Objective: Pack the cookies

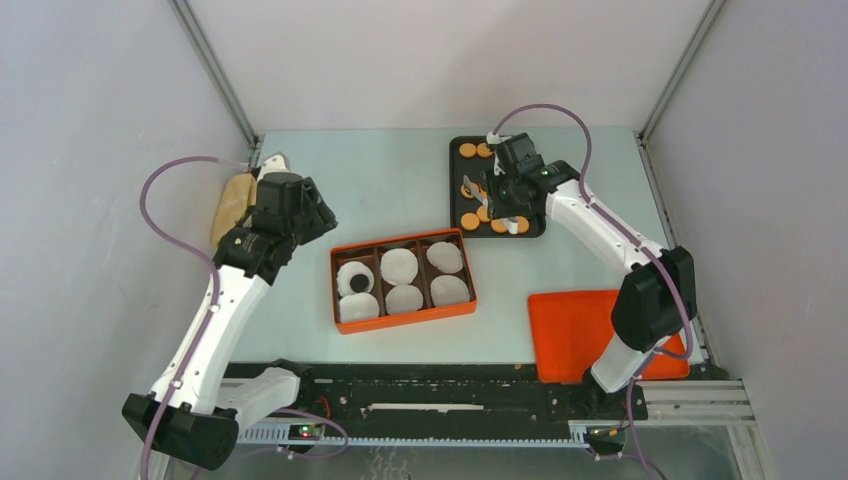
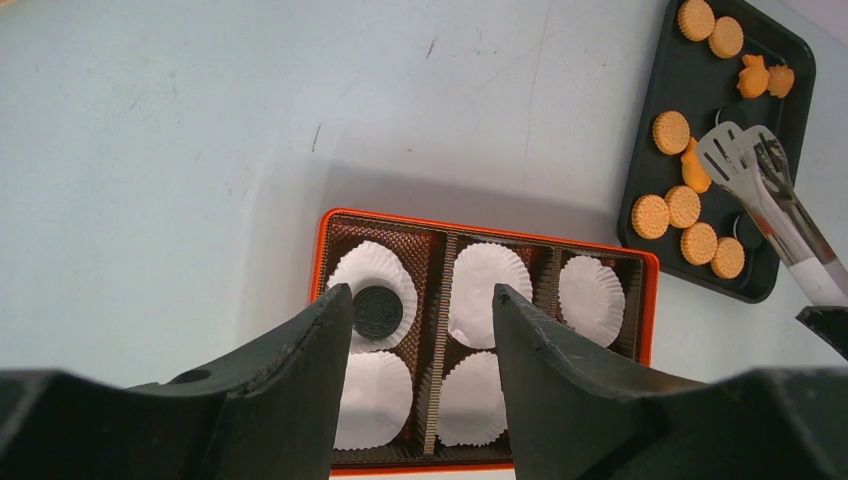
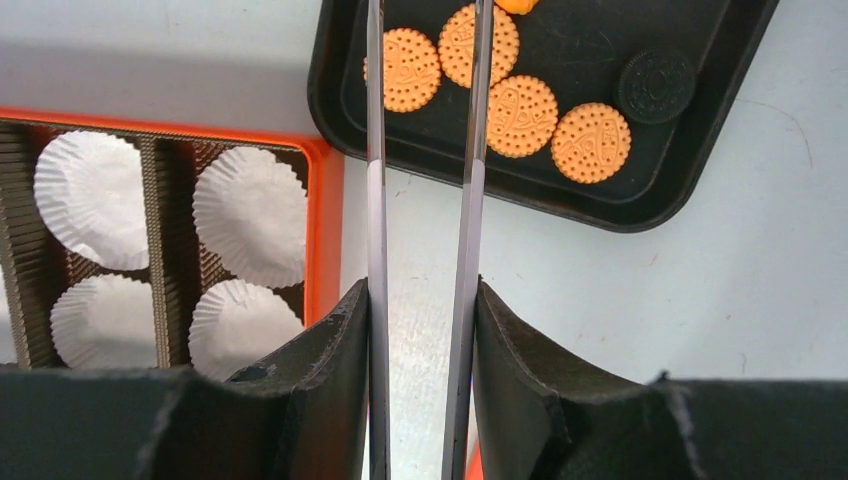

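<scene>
- The orange box (image 2: 319, 260) sits on the pale desk (image 2: 200, 150). Ridged brown dividers split it into three columns of two.
- Each of the six spaces holds a white pleated paper cup (image 2: 590, 298).
- One round black cookie (image 2: 377, 311) lies flat in the cup at the far end of the left column. The other five cups show only paper.
- Just beyond the box on the right stands a shallow black tray (image 2: 720, 100) with rounded corners.
- Most of the cookies (image 3: 520, 110) lie on that tray in a single layer. They are mainly round orange discs with dotted faces, plus a few lumpy orange shapes. At least one embossed black disc (image 3: 655, 85) lies near a tray corner.
- The right gripper (image 3: 420, 295) has its jaws clamped on a pair of shiny metal tongs (image 2: 740, 165). The two thin arms of the tongs run between the fingers, and the slotted, flat ends sit over the tray among the orange cookies.
- The left gripper (image 2: 420, 300) hangs above the box with its jaws spread apart and nothing between them.
- A flat orange lid (image 1: 570, 330) lies near the right arm's base.
</scene>
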Motion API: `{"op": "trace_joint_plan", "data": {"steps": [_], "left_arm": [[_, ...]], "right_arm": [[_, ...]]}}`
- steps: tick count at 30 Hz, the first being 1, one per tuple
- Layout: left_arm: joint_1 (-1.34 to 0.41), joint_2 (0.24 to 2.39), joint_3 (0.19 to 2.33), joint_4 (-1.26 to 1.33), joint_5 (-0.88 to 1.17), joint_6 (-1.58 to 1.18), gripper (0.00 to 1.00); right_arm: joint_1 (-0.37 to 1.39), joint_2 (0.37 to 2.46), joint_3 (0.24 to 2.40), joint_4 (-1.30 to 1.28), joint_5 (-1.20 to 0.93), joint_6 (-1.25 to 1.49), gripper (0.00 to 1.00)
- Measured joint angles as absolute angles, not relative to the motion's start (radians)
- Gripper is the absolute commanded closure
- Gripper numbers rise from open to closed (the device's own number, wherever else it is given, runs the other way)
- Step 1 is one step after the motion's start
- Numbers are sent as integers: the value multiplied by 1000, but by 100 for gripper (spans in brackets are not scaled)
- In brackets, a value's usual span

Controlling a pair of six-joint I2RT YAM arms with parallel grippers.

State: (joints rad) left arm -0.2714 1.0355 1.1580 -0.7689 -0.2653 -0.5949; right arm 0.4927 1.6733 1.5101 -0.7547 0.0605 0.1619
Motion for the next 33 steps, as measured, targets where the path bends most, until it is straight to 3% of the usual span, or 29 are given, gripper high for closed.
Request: {"op": "trace_joint_plan", "data": {"steps": [26, 33], "left_arm": [[-264, 1000, 1157, -770, -258, -595, 37], [-258, 994, 1131, -770, -253, -595, 38]], "right_arm": [[430, 1883, 1582, -693, 34, 167, 52], [420, 1940, 1615, -698, -3, 175, 52]]}}
